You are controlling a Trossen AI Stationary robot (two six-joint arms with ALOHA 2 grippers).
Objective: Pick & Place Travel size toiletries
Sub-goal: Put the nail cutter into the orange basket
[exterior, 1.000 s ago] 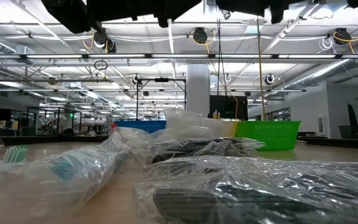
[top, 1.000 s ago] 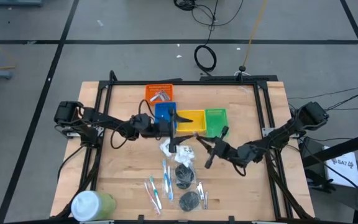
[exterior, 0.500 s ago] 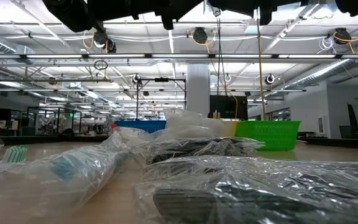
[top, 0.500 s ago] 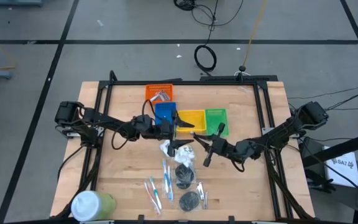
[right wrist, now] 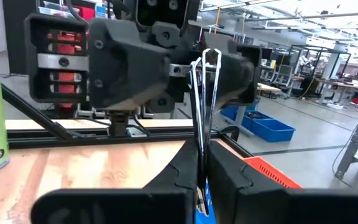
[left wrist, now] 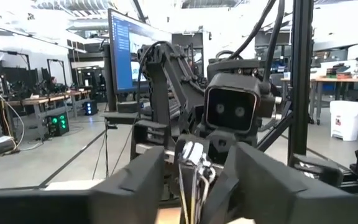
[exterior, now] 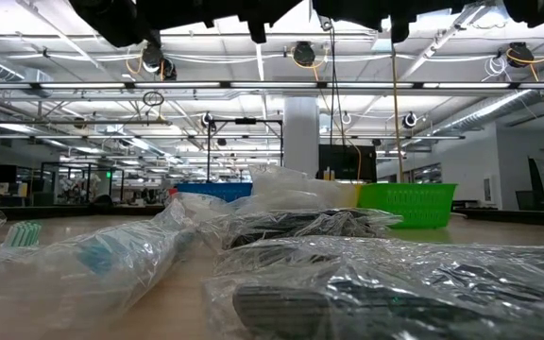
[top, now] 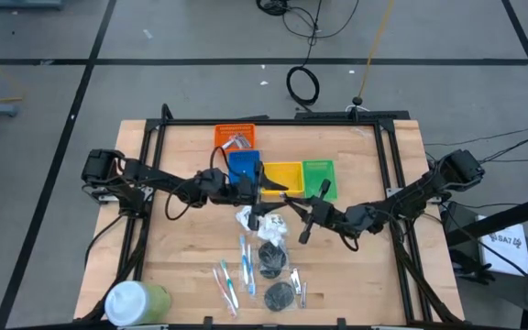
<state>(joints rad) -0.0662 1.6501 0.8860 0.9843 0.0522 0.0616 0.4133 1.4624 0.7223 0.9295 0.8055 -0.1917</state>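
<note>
My right gripper hovers above the table's middle, shut on a pair of short silvery sticks. My left gripper faces it, open, one finger on each side of the sticks' free end without touching. Below them on the table lie white wrinkly packets, dark grey discs, blue, pink and white toothbrushes and more silvery sticks. In the low view these clear-wrapped things fill the foreground. My right gripper pinches the silvery sticks at their near end between its two fingers. The fingers come level from the table's right side and lie along the sticks. The sticks are lifted clear of the table and jut out toward my left gripper.
Blue, yellow and green trays stand in a row just beyond the grippers, with an orange one behind the blue. A large green cylinder with a white cap stands at the near left corner. Black frame rails run along the table's sides.
My right gripper has moved a little toward the table's left, carrying the silvery sticks closer in between my left gripper's open fingers. The things on the table have stayed where they were.
</note>
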